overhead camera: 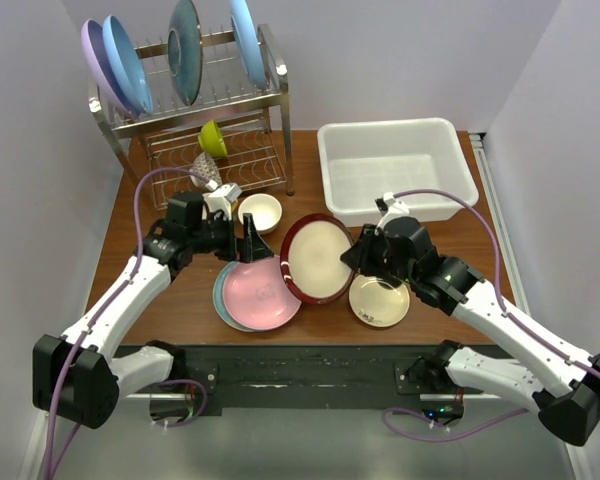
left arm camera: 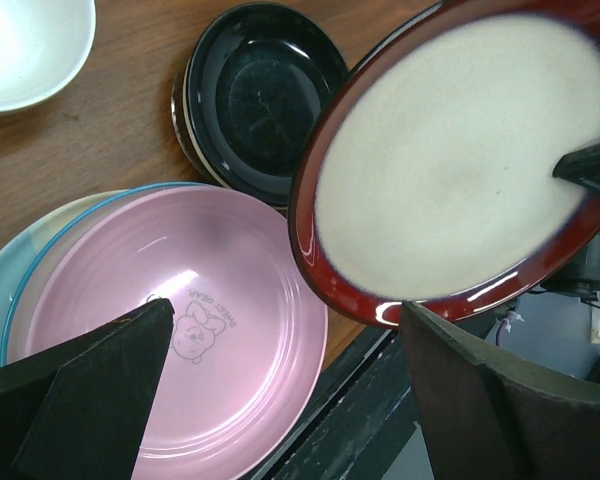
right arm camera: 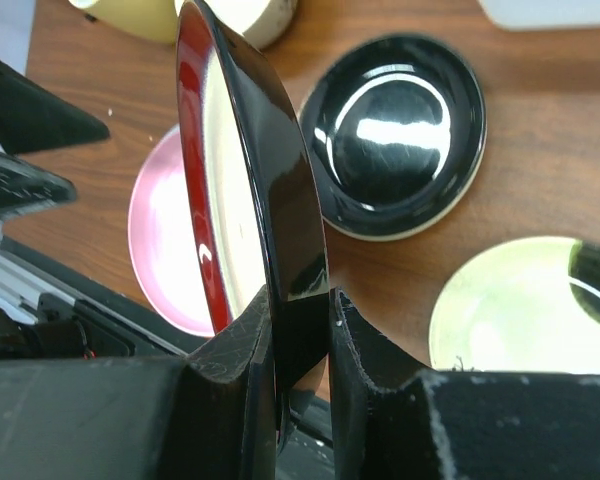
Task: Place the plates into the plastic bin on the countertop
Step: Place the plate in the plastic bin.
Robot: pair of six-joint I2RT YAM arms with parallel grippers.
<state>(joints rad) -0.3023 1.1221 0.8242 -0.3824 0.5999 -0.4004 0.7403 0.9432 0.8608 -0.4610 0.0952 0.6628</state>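
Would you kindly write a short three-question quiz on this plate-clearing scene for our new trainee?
1. True or false: the plastic bin already holds a plate.
2. Multiple choice: the maroon-rimmed plate at the right pincer is: A) lying flat and released; B) lifted, tilted and gripped at its rim; C) stacked under another plate.
3. Short answer: which plate lies just below the open left pincer?

Key: 1 false, as the bin is empty. 2 B. 3 the pink plate.
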